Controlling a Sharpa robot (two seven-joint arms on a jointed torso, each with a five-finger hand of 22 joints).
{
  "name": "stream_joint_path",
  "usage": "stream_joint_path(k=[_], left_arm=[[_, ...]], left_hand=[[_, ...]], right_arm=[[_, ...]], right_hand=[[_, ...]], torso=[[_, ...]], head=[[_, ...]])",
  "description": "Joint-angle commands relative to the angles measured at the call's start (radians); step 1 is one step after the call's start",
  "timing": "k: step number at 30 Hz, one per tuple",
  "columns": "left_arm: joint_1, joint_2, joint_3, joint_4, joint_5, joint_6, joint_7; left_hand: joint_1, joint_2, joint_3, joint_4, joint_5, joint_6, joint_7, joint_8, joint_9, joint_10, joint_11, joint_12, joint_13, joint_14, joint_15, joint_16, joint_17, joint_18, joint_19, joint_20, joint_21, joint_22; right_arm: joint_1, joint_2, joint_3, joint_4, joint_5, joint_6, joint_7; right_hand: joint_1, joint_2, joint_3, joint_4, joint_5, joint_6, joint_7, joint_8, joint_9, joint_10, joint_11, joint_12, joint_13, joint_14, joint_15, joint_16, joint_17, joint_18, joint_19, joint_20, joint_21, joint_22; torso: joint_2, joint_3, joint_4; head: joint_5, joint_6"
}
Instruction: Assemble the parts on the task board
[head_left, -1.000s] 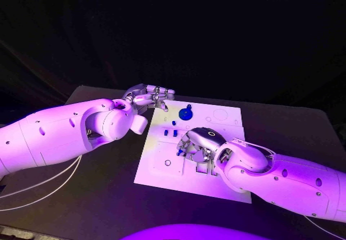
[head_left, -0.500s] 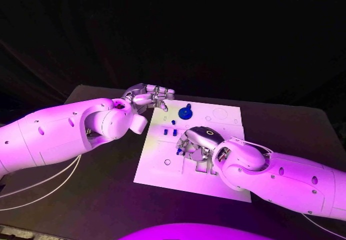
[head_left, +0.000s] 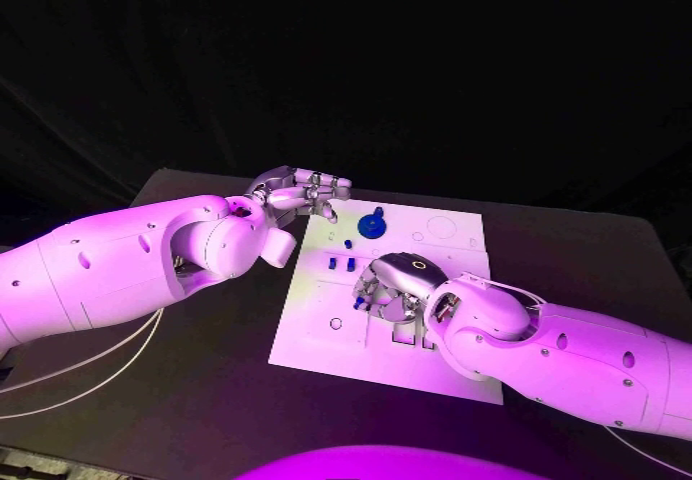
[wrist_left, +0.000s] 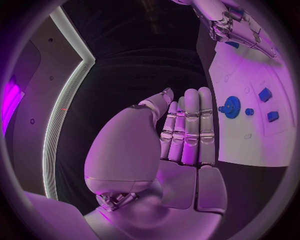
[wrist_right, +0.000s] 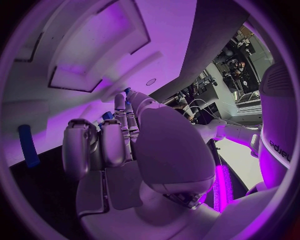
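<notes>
Meanwhile, right hand (head_left: 395, 288) curled over the task board (head_left: 325, 345), grip unclear; left hand (head_left: 296, 193) empty, fingers together.

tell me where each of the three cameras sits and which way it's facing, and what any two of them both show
Head view: on the robot's head, looking down at the task board; both white arms come in, left hand at the board's far corner, right hand over its middle.
Left wrist view: behind the left hand, whose fingers lie straight together, facing across the board's edge.
Right wrist view: behind the right hand, close above the board.
Shared: head and left wrist views both show the blue gear.
</notes>
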Motion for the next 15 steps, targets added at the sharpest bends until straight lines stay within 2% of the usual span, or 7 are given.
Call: stream_joint_path(k=[1, 6, 8, 15], left_arm=[[0.001, 0.001, 0.001, 0.004, -0.006, 0.019, 0.000], [0.001, -0.001, 0.001, 0.006, -0.006, 0.019, -0.001], [0.001, -0.001, 0.001, 0.006, -0.007, 0.021, -0.004], [0.001, -0.001, 0.001, 0.006, -0.017, 0.028, -0.010]], left_hand=[[-0.003, 0.006, -0.007, -0.002, -0.001, -0.007, -0.003, -0.007, -0.002, -0.007, 0.004, 0.004, 0.001, -0.008, 0.000, -0.006, -0.001, 0.012, 0.001, 0.004, -0.005, -0.001], [-0.003, 0.005, -0.008, -0.002, -0.001, -0.008, -0.002, -0.007, -0.002, -0.008, 0.004, 0.005, 0.001, -0.009, 0.000, -0.006, -0.002, 0.012, 0.001, 0.004, -0.006, -0.002], [-0.003, 0.005, -0.008, -0.002, -0.001, -0.008, -0.002, -0.007, -0.002, -0.008, 0.004, 0.005, 0.001, -0.009, 0.000, -0.006, -0.002, 0.012, 0.001, 0.004, -0.006, -0.002], [-0.003, 0.005, -0.009, -0.002, -0.001, -0.008, -0.002, -0.007, -0.002, -0.009, 0.004, 0.005, 0.001, -0.009, 0.001, -0.007, -0.002, 0.012, 0.001, 0.004, -0.006, -0.002]], right_arm=[[-0.002, 0.003, -0.002, 0.000, -0.023, 0.060, -0.019], [-0.002, 0.007, -0.002, 0.000, -0.029, 0.056, -0.022], [-0.002, 0.008, -0.002, 0.000, -0.033, 0.053, -0.026], [-0.002, 0.008, -0.002, 0.001, -0.046, 0.037, -0.037]], right_hand=[[-0.016, 0.001, 0.003, 0.001, -0.003, -0.001, 0.003, 0.002, 0.001, 0.003, 0.004, -0.005, -0.002, 0.030, -0.004, -0.003, -0.003, -0.014, 0.017, 0.004, -0.006, 0.170], [-0.035, -0.008, 0.004, 0.002, -0.008, -0.028, 0.015, -0.017, -0.005, -0.023, 0.016, -0.025, -0.008, 0.029, 0.004, -0.003, -0.005, -0.013, 0.013, 0.009, -0.015, 0.167], [-0.041, -0.012, 0.003, 0.003, -0.009, -0.038, 0.020, -0.024, -0.008, -0.033, 0.021, -0.032, -0.011, 0.029, 0.008, -0.003, -0.005, -0.012, 0.012, 0.012, -0.017, 0.166], [-0.064, -0.030, -0.004, 0.004, 0.007, -0.082, 0.037, -0.043, -0.020, -0.053, 0.034, -0.045, -0.015, 0.028, 0.019, -0.003, -0.010, -0.011, 0.010, 0.022, -0.025, 0.164]], torso=[[0.000, 0.0000, -0.0007], [0.001, 0.0000, -0.0031], [0.000, 0.0008, -0.0008], [-0.001, 0.0007, -0.0006]], head=[[0.001, -0.001], [0.000, 0.002], [-0.001, 0.000], [-0.002, 0.002]])
